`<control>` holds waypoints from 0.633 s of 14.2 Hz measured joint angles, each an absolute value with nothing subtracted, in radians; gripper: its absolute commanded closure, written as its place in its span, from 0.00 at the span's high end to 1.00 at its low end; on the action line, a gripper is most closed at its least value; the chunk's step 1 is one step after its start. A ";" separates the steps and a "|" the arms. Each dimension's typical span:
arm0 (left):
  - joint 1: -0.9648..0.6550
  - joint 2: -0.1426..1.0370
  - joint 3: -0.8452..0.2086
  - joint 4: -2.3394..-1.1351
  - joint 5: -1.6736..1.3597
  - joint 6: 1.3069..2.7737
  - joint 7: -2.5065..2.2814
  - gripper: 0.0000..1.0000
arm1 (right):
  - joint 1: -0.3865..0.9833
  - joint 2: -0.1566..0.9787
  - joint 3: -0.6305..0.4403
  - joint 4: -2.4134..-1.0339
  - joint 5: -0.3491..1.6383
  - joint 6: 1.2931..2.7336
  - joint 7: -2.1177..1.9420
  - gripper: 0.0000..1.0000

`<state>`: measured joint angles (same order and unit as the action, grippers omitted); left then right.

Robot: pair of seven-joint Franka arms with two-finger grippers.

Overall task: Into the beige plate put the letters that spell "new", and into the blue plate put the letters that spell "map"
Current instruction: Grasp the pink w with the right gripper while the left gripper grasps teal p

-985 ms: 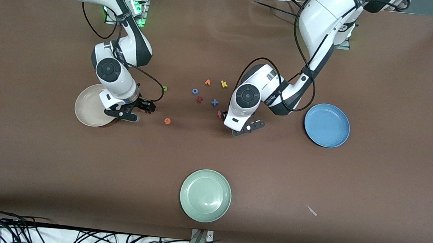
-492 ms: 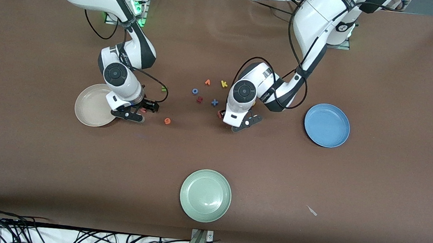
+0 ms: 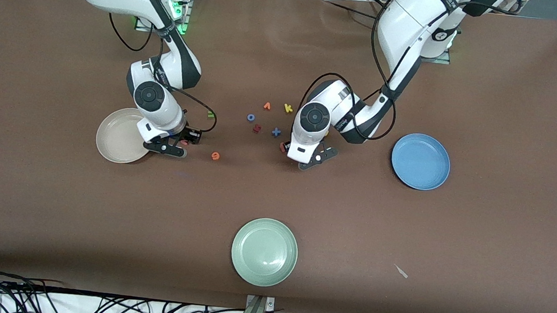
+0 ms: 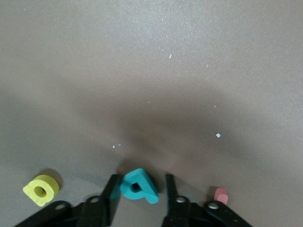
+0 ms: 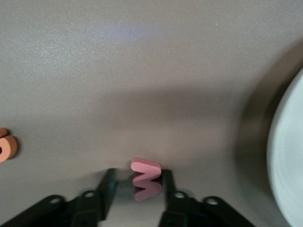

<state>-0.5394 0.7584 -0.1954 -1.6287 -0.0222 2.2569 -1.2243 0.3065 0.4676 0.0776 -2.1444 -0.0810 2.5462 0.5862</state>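
My right gripper [image 3: 182, 143] is down at the table beside the beige plate [image 3: 114, 137], open, its jaws narrowed round the pinkish-red w [image 5: 147, 178]. The w leans on one finger, with a gap to the other. The orange e [image 3: 215, 156] lies close by and the green n [image 3: 210, 114] farther from the front camera. My left gripper [image 3: 316, 159] is low, toward the right arm's end from the blue plate [image 3: 420, 161], open and straddling the teal looped letter [image 4: 138, 186], one finger touching it. The yellow looped letter [image 4: 41, 189] lies beside it. My left hand hides both from the front.
An orange v [image 3: 267, 106], yellow k [image 3: 288, 108], blue o [image 3: 250, 117], dark red h [image 3: 257, 128] and a blue cross-shaped letter [image 3: 276, 132] lie between the arms. A reddish letter [image 3: 283, 147] sits by my left hand. The pale green plate [image 3: 264, 251] is near the front edge.
Both hands shifted slightly toward the letter cluster and came down over their letters. Both pairs of jaws have drawn in from wide open to narrow.
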 measured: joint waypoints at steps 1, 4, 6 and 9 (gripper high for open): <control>-0.539 0.757 -0.195 -1.632 -0.022 2.257 -1.225 0.18 | 0.307 0.468 0.078 -2.144 -0.081 2.547 0.586 0.26; -0.539 0.754 -0.195 -1.636 -0.022 2.257 -1.228 0.04 | 0.306 0.467 0.078 -2.144 -0.081 2.550 0.586 0.07; -0.539 0.752 -0.195 -1.637 -0.022 2.257 -1.228 0.04 | 0.306 0.467 0.078 -2.143 -0.081 2.550 0.586 0.00; -0.525 0.725 -0.190 -1.636 -0.022 2.229 -1.213 0.04 | 0.306 0.457 0.078 -2.088 -0.080 2.449 0.585 0.00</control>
<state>-0.5252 0.7250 -0.1905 -1.6364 -0.0220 2.2287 -1.2134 0.3059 0.4569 0.0779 -2.0875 -0.0802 2.4488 0.5846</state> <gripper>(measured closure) 0.718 0.727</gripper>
